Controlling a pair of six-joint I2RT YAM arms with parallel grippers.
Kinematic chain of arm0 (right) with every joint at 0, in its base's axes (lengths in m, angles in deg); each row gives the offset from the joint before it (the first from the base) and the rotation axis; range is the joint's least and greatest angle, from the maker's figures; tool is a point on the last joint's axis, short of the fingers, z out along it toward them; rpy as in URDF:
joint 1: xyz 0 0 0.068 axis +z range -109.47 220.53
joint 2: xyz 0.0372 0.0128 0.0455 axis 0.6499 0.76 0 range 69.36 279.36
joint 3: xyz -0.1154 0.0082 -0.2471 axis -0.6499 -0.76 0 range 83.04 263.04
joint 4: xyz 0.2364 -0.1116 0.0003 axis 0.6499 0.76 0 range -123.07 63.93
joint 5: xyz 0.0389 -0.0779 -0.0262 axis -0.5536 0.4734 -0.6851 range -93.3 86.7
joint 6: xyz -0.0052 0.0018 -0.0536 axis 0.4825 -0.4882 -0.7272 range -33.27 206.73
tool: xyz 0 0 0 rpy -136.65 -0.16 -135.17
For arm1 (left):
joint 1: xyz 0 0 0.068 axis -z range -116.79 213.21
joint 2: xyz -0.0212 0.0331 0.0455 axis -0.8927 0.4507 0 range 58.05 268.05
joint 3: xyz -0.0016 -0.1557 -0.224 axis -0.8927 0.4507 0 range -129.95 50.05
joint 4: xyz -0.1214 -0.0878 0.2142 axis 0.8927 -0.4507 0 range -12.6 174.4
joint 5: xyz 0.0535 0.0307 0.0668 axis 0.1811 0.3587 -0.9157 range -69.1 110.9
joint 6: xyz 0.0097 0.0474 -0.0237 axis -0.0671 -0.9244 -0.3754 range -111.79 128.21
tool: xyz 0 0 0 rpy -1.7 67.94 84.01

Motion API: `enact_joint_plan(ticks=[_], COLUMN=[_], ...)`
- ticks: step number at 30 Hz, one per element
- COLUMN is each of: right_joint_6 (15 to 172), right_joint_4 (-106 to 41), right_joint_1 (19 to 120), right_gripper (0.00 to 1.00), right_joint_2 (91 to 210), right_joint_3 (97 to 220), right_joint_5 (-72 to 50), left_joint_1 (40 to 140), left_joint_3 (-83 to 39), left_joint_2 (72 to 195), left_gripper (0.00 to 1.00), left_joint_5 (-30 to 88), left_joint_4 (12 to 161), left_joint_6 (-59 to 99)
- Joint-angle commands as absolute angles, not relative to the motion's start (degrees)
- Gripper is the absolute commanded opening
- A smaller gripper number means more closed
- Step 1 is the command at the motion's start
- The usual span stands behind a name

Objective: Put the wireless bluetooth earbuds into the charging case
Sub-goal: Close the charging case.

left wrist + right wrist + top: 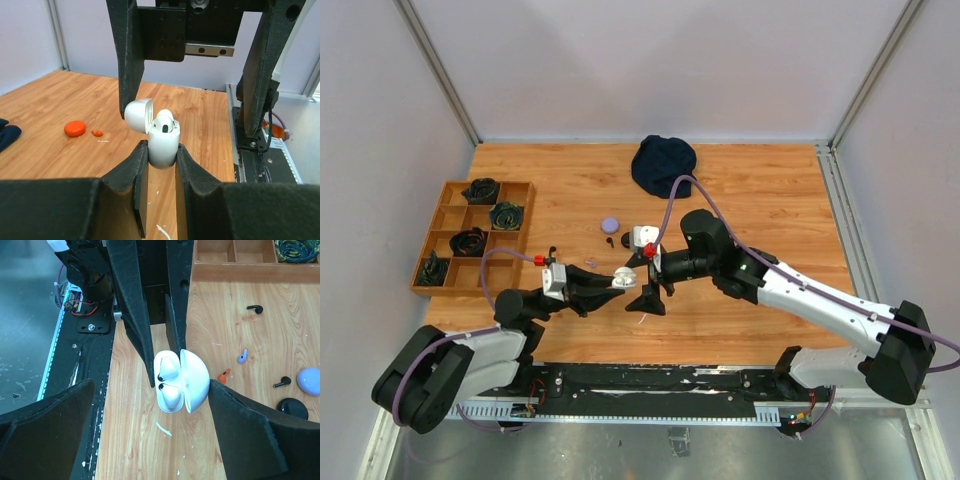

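Left hand (pixel 162 154) is clenched on the body of the white charging case (pixel 163 145), one finger pressed to each side. It holds the case upright above the bench (pixel 760 200), with the hinged lid (pixel 138 115) swung open. Off to the left of it on the bench stands a wooden tray (pixel 240 271), with dark coiled items in some of its compartments.

Two white earbuds (pixel 167 371) sit side by side in the wells of the case, their dark tips showing. Neither hand touches them.

Loose on the bench between the tray and the held case lie a black earbud (pixel 255 308), nearest the tray, then a purple earbud (pixel 242 356) and a red-orange earbud (pixel 223 375). A second black earbud (pixel 284 382) lies just beside a purple round case (pixel 309 380) and a black round case (pixel 292 407). In the left wrist view a red-orange round case (pixel 75 128) rests on the wood, with the red-orange bud just beside it.

Right of the left hand, the right hand (pixel 655 288) faces it with its fingers spread wide. They straddle the case from either side and grasp nothing. One finger stands very close to the open lid, and whether it touches cannot be told.

Farther right and toward the back of the bench lies a crumpled dark blue cloth (pixel 663 165), well apart from both hands.
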State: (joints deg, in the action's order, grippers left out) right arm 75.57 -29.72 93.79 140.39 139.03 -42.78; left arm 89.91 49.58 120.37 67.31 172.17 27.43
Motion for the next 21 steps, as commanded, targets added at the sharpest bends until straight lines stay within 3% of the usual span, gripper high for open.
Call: enact_joint_plan(ticks=[1, 12, 21], right_joint_6=[73.84, 73.63, 77.82], right_joint_4=[-26.65, -23.78, -26.79], right_joint_1=[93.28, 93.31, 93.27], right_gripper=[0.96, 0.95, 0.96], right_joint_2=[138.45, 134.97, 128.95], right_joint_3=[140.54, 138.82, 134.34], right_joint_5=[-44.91, -42.33, -20.4], left_joint_1=[89.48, 89.43, 89.49], left_joint_3=[49.14, 46.16, 41.67], left_joint_2=[120.5, 120.56, 120.07], left_gripper=[0.0, 0.0, 0.0], left_joint_5=[64.74, 61.17, 58.02], left_joint_4=[181.56, 171.53, 156.14], left_joint_6=[27.49, 26.63, 32.46])
